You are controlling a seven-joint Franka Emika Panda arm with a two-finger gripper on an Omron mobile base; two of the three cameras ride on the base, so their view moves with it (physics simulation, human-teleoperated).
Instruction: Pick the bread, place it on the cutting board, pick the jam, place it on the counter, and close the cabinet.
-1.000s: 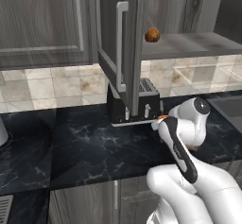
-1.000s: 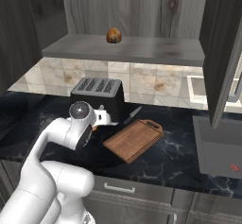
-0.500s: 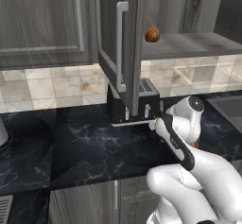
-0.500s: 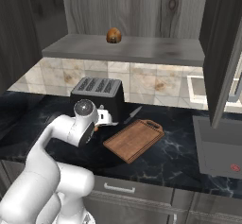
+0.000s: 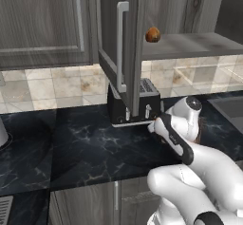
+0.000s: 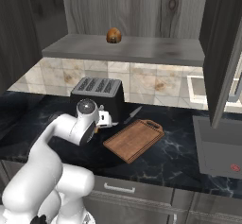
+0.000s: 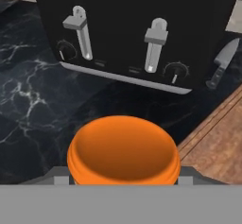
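Observation:
The jam [image 7: 124, 150], an orange jar, sits between my fingertips, and my gripper [image 7: 123, 178] is shut on it. The gripper [image 5: 154, 124] hangs low over the black marble counter [image 5: 71, 143], just in front of the toaster. The bread [image 5: 153, 34], a round golden-brown lump, rests on the open cabinet's shelf [image 6: 127, 48], also seen as the bread [image 6: 113, 35]. The cutting board [image 6: 133, 139] lies bare on the counter [image 6: 175, 159] to the right of my gripper [image 6: 106, 122]; its corner [image 7: 222, 142] shows in the hand view. The cabinet door [image 5: 118, 53] stands open.
A black toaster [image 6: 97, 93] stands against the tiled wall right behind the gripper, its levers [image 7: 153, 43] close ahead. A knife [image 6: 133, 114] lies between toaster and board. The right cabinet door [image 6: 222, 43] hangs open over a grey sink [image 6: 220, 147].
The hand with the jam has sunk a little and shifted slightly left toward the counter in front of the toaster. The bread, board and doors have not moved.

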